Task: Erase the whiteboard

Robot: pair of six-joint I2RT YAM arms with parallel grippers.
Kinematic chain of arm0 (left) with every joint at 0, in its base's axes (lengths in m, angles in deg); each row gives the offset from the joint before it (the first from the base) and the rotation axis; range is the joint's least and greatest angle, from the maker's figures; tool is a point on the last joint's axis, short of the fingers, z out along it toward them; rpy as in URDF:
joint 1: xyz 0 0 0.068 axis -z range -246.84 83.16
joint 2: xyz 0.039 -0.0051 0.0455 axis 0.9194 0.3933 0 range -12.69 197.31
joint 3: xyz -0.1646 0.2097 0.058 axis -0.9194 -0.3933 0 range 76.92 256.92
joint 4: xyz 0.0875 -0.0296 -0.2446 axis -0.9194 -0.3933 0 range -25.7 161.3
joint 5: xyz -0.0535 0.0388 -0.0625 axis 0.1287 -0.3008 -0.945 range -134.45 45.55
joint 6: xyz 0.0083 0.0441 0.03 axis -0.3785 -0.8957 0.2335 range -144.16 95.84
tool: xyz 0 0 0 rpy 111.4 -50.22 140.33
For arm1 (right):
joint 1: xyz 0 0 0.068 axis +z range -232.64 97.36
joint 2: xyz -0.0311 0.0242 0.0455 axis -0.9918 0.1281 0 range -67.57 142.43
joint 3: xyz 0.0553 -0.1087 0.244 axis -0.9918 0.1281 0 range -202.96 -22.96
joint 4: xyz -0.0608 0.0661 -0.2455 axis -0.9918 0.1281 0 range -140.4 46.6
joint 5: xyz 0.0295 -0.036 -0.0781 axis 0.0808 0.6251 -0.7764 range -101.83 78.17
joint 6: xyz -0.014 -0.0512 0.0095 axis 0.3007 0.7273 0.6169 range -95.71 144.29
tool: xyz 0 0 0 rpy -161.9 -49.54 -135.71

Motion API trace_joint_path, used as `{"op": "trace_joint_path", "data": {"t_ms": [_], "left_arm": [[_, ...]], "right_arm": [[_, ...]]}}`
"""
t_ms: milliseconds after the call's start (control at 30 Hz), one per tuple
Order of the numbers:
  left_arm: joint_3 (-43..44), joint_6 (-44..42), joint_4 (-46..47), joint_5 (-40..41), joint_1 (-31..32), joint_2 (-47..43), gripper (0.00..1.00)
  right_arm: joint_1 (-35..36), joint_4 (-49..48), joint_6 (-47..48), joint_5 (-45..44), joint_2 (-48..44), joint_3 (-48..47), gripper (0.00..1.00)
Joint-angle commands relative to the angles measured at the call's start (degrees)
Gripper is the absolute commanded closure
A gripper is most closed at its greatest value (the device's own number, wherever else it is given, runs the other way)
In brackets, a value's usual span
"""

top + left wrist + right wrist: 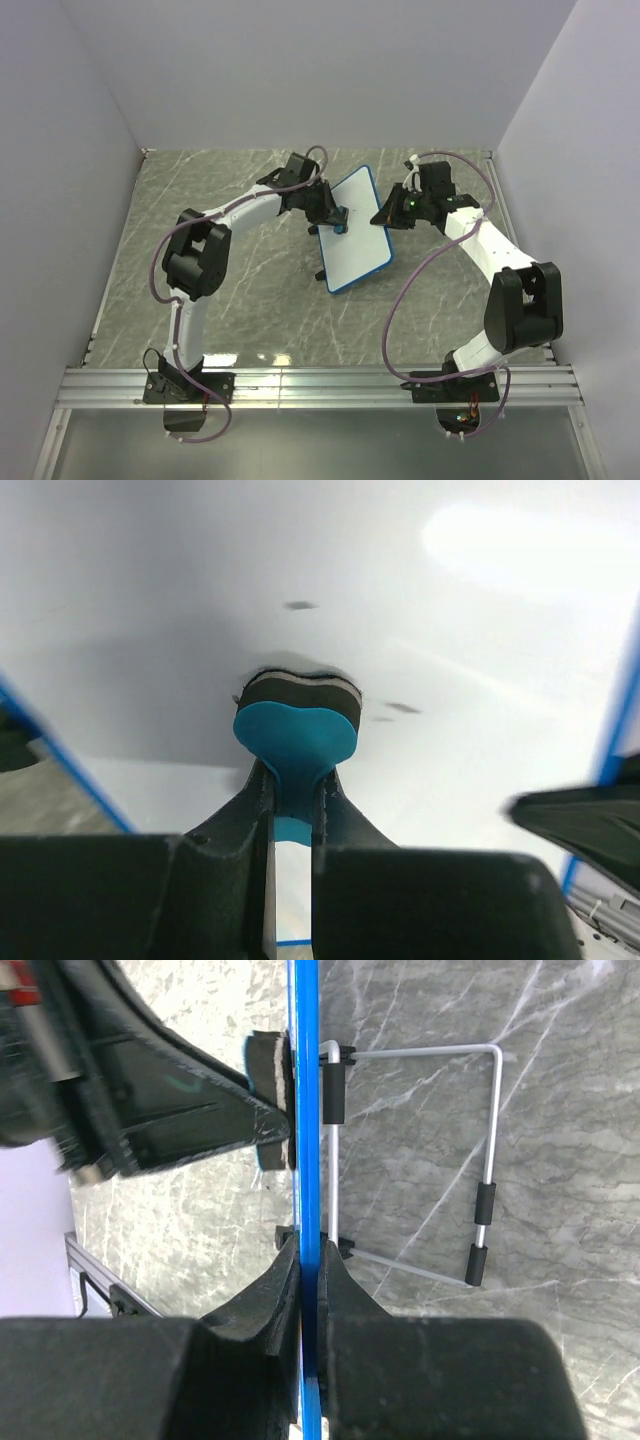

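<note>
My left gripper [333,217] pinches the blue eraser [296,735] flat against the whiteboard [358,240], which stands tilted on its wire stand [490,1160] mid-table [200,200]; my right gripper [310,1270] clamps the whiteboard's blue rim.

no readable text, labels or numbers

Grey marbled tabletop [240,300]. Toward the far edge, near its middle, whiteboard [358,240] tilted up on a wire stand [492,1120] with black feet.
</note>
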Motion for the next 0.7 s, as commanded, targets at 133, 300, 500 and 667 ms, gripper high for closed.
{"op": "trace_joint_path", "data": {"t_ms": [133, 300, 500, 667], "left_arm": [[1.1, -2.6, -7.5, 4.5, 0.3, 7.4, 1.0], [9.5, -2.9, -8.9, 3.8, 0.6, 8.5, 1.0], [24.8, -6.2, -12.7, -1.9, 4.5, 11.7, 1.0], [23.1, -4.1, -9.3, -6.4, 8.8, 10.8, 1.0]], "right_arm": [[3.2, 4.2, 3.6, 3.3, 0.7, 0.5, 1.0], [3.3, 4.2, 3.6, 3.1, 0.5, 0.9, 1.0], [3.2, 4.2, 3.6, 3.0, 0.1, 1.1, 1.0], [3.3, 4.0, 3.4, 3.1, 0.7, 0.8, 1.0]]}}
